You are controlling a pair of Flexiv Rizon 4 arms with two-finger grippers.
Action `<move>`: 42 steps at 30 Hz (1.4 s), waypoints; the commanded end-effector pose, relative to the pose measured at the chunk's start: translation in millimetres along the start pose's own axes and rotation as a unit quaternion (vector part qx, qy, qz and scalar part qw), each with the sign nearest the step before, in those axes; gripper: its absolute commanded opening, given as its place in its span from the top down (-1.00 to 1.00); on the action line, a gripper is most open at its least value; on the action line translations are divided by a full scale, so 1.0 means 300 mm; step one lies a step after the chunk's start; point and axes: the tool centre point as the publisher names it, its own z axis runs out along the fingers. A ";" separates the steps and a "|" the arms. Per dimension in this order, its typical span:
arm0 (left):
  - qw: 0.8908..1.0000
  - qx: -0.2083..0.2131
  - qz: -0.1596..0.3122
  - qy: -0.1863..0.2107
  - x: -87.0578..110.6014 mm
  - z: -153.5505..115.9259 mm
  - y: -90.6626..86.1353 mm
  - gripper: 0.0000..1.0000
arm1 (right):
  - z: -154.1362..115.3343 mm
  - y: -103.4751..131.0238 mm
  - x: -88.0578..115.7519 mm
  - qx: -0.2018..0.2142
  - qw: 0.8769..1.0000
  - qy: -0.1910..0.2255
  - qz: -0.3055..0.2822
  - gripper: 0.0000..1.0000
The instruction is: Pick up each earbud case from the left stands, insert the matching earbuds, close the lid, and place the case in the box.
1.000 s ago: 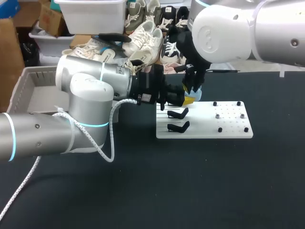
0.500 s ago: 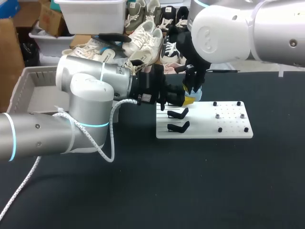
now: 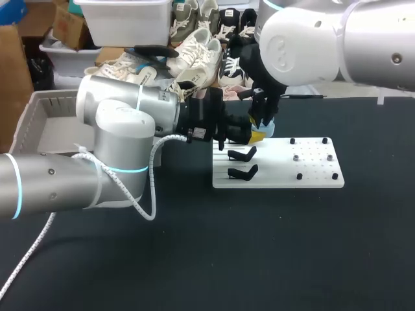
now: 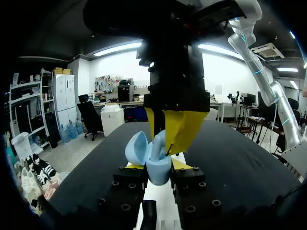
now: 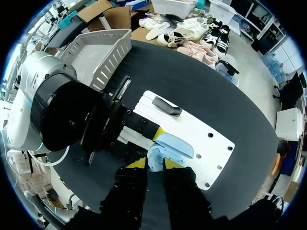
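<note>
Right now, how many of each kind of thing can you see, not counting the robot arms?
blue case: 1
black stands: 2 in view
white board: 1
grey box: 1
Total: 5

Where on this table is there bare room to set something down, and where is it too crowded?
Bare black table lies all along the near edge in front of the white board, and to the board's right. Crowded: the board's left end, where the left gripper, holding the blue earbud case, meets the right gripper.
</note>
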 end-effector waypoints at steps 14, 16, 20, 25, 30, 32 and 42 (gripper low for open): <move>1.000 -0.002 0.000 -0.001 -0.002 -0.002 -0.002 1.00 | 0.003 -0.004 -0.016 0.001 1.000 0.002 0.002 0.61; 1.000 -0.002 0.000 -0.001 -0.002 -0.002 -0.002 1.00 | 0.002 -0.004 -0.016 0.001 1.000 0.001 0.002 0.58; 1.000 -0.002 0.000 -0.001 -0.002 -0.002 -0.002 1.00 | 0.000 -0.003 -0.015 0.001 1.000 0.001 0.002 0.55; 1.000 -0.002 0.000 -0.001 -0.002 -0.002 -0.002 1.00 | 0.000 -0.002 -0.014 0.002 1.000 0.002 0.004 0.47; 1.000 -0.002 0.000 -0.001 -0.002 -0.002 -0.002 1.00 | -0.005 0.001 -0.011 0.004 1.000 0.003 0.003 0.49; 1.000 -0.002 0.000 -0.001 -0.002 -0.002 -0.002 1.00 | -0.013 0.003 -0.009 0.004 1.000 0.002 0.003 0.51; 1.000 -0.002 0.000 -0.001 -0.002 -0.002 -0.002 1.00 | -0.110 -0.025 -0.029 0.009 0.999 -0.039 0.019 0.43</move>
